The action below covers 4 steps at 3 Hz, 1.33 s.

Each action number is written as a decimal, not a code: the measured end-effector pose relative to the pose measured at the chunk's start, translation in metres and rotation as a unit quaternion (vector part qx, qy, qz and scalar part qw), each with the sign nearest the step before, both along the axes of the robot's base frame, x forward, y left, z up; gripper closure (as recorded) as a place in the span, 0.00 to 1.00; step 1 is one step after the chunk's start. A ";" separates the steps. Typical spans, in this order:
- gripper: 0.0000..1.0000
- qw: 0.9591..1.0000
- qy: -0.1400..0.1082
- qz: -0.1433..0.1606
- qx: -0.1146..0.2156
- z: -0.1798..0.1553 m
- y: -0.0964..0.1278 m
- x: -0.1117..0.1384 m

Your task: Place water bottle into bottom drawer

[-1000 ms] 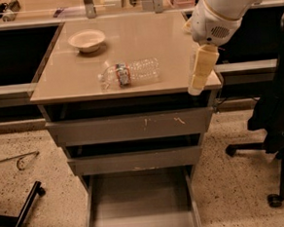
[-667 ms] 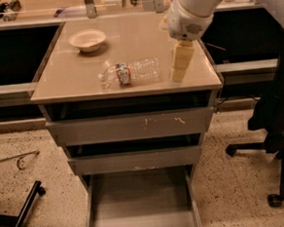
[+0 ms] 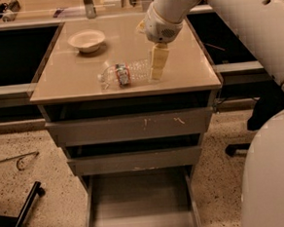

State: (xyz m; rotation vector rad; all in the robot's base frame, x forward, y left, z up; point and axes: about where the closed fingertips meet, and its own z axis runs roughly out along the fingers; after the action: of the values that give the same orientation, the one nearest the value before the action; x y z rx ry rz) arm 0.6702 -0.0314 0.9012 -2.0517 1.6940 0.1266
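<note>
The water bottle (image 3: 127, 73) lies on its side on the beige cabinet top (image 3: 71, 79), cap to the left, red-and-dark label near its middle. My gripper (image 3: 158, 65) hangs from the white arm (image 3: 208, 8) and points down at the bottle's right end, just over or touching its base. The bottom drawer (image 3: 139, 208) is pulled out at floor level, a wide grey tray with nothing in it.
A white bowl (image 3: 86, 40) sits at the back left of the top. The scratched top drawer front (image 3: 133, 127) and the middle drawer (image 3: 134, 160) stand slightly out. A black chair base (image 3: 232, 149) is at the right, black bars (image 3: 22, 211) on the floor at left.
The arm has swung left from the cabinet's right front corner, bringing the gripper over the top to the bottle's right end. The bottle has not moved.
</note>
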 end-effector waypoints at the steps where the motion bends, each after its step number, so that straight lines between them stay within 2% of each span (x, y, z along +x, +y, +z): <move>1: 0.00 1.000 0.004 0.000 0.006 -0.006 0.003 0.008; 2: 0.00 1.000 0.010 0.005 0.008 -0.017 0.011 0.021; 4: 0.00 0.999 0.041 0.004 0.010 -0.048 0.016 0.036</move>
State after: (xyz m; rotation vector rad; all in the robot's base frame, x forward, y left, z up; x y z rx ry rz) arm 0.7061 -0.0151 0.8532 -2.0645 1.7245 0.2327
